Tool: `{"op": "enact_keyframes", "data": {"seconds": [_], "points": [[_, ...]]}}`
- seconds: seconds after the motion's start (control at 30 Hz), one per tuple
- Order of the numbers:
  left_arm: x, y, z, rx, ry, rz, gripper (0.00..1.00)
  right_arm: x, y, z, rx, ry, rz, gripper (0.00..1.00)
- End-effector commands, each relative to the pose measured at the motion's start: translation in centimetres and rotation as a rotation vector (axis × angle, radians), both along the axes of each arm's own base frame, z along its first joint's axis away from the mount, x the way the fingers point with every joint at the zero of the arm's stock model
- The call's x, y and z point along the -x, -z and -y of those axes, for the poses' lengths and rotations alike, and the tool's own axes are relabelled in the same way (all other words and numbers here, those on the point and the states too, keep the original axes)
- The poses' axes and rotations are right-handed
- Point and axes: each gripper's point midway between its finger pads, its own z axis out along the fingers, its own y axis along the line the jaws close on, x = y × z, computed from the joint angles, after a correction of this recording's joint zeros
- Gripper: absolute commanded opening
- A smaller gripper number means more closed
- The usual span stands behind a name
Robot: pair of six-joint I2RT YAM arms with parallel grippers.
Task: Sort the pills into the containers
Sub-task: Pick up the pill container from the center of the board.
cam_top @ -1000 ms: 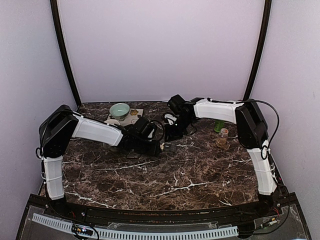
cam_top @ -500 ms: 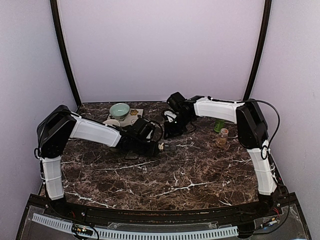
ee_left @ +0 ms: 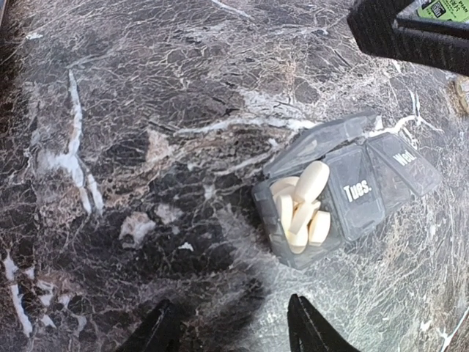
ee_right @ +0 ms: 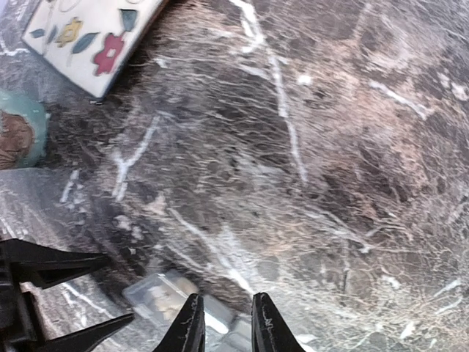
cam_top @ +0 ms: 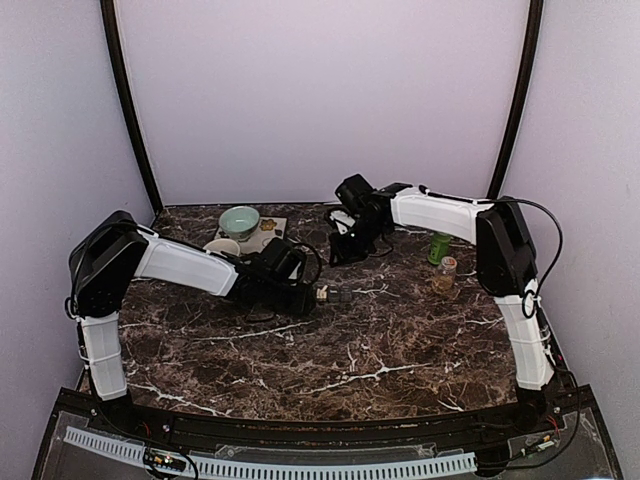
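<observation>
- Left wrist view: the left gripper (ee_left: 231, 334) is released, fingers spread with nothing between them. It hovers at the near side of the containers (ee_left: 352, 194) on the table (ee_left: 110, 110). The end compartment is open, with several pale pills (ee_left: 300, 209) heaped inside. The "Tues." and "Wed." lids are shut.
- Right wrist view: the right gripper (ee_right: 226, 328) is only narrowly parted and empty, poised above and behind the containers.
- Top view: over the last second the right arm has pulled up and back from the containers, while the left arm barely shifted.
- Judgement: a drop-off looks finished. Another lid likely needs opening before sorting goes on.
</observation>
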Motion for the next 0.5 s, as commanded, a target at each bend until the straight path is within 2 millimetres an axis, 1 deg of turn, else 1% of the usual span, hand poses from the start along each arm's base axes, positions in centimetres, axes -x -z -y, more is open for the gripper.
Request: {"op": "enact_keyframes", "data": {"seconds": [0.0, 0.17, 0.3, 0.47], "points": [[1.1, 1.1, -1.0, -0.017, -0.018, -0.065, 0.54, 0.2, 2.7, 2.0, 0.093, 0.017, -0.014, 0.24], [1.1, 1.6, -0.7, -0.015, -0.018, -0.08, 0.54, 0.9, 4.1, 3.1, 0.129, 0.029, -0.024, 0.23], [1.1, 1.9, -0.4, -0.015, -0.011, -0.094, 0.54, 1.2, 4.4, 3.4, 0.141, 0.032, -0.031, 0.23], [1.0, 2.1, -0.2, -0.019, -0.009, -0.098, 0.54, 1.6, 4.4, 3.6, 0.136, 0.035, -0.041, 0.23]]}}
